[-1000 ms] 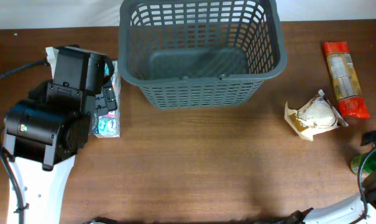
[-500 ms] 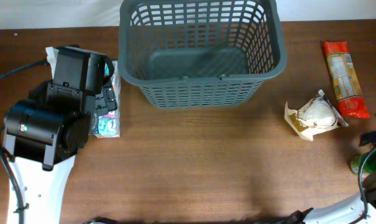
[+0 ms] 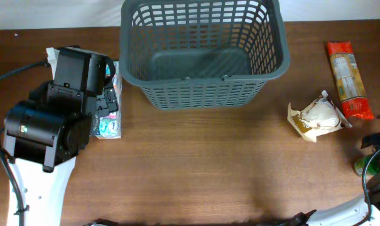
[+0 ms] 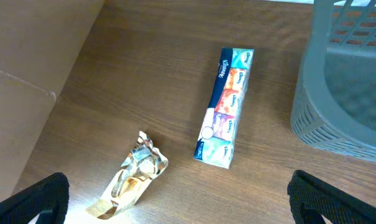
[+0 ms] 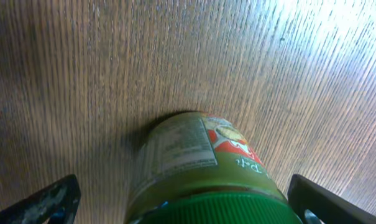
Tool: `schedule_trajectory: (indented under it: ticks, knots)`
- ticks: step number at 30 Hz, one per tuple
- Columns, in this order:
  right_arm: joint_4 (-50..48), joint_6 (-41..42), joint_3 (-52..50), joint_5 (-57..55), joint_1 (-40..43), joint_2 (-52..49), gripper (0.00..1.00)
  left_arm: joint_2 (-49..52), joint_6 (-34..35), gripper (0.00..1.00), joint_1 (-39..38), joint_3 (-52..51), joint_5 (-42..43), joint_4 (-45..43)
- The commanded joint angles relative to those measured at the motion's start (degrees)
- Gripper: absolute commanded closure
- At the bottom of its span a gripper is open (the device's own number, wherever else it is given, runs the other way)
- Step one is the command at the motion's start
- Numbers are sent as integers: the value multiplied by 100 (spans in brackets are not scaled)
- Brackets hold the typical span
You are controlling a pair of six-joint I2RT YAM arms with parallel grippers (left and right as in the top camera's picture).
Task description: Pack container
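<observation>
Grippers both stand released. The left gripper (image 4: pixel 181 202) is spread wide. Its fingertips (image 4: pixel 32 199) sit in the bottom corners of the left wrist view, with the tabletop (image 3: pixel 208 163) far below them, so it holds and touches nothing. At 12 o'clock from it lies a tissue pack (image 4: pixel 224 109), its long axis running roughly 12 to 6. A crumpled gold wrapper (image 4: pixel 135 177) lies nearer in, at about 10 o'clock.

The right gripper (image 5: pixel 188 205) is just as far open. A green-lidded jar (image 5: pixel 200 174) stands between its fingertips (image 5: pixel 48 200). A gap shows on either side of the jar, so it is straddled but not grasped.

The container (image 3: pixel 202 94) sits upright at 12 o'clock on the tabletop, its solid bottom in plain sight. The left wrist view catches its slotted wall at 2 o'clock.

From overhead, the left arm (image 3: pixel 48 125) fills the 9 o'clock side and covers part of the tissue pack, which lies just beside the container's 8 o'clock corner. Toward 3 o'clock, well apart from the container, a paper-wrapped bundle (image 3: pixel 318 116) lies near a red-orange packet (image 3: pixel 348 78). The jar peeks in at the 4 o'clock edge.
</observation>
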State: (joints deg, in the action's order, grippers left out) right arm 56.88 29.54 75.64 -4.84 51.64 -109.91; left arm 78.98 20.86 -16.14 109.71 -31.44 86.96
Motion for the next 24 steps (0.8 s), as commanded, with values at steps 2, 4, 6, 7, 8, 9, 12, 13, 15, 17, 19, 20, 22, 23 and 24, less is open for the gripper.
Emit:
schedule_trajectory:
  ticks: [2, 4, 6, 7, 8, 9, 12, 13, 15, 17, 19, 20, 22, 23, 24]
  knots:
    - [-33, -46, -48, -4, -26, -46, 1, 17, 33, 1, 33, -17, 61, 13]
    - [-24, -46, -48, -4, -26, -46, 1, 17, 33, 1, 33, -17, 61, 11]
    - [-15, -46, -48, -4, -26, -46, 1, 17, 35, 1, 33, -17, 61, 11]
    - [-15, -44, -48, -4, -26, -46, 1, 17, 35, 1, 33, -17, 59, 11]
    - [-15, -44, -48, -4, -26, -46, 1, 17, 35, 1, 33, -17, 61, 11]
    - [-17, -44, -50, -2, -26, -46, 1, 17, 35, 1, 33, -17, 61, 11]
    - [-37, -48, -50, -7, -26, -46, 1, 17, 35, 1, 33, -17, 61, 11]
    - [-59, -48, -50, -4, -26, -46, 1, 17, 35, 1, 33, -17, 61, 9]
    - [-85, -48, -50, -4, -26, -46, 1, 17, 35, 1, 33, -17, 61, 9]
    - [-125, -66, -50, 15, -26, -46, 1, 17, 35, 1, 33, -17, 61, 11]
    - [-127, -66, -50, 15, -26, -46, 1, 17, 35, 1, 33, -17, 61, 11]
    - [-125, -66, -50, 15, -26, -46, 1, 17, 35, 1, 33, -17, 61, 11]
    - [-125, -68, -50, 20, -26, -46, 1, 17, 35, 1, 33, -17, 61, 11]
    - [-122, -70, -52, 33, -26, -46, 1, 17, 35, 1, 33, -17, 61, 11]
    - [-122, -83, -55, 70, -26, -46, 1, 20, 35, 1, 33, -17, 61, 11]
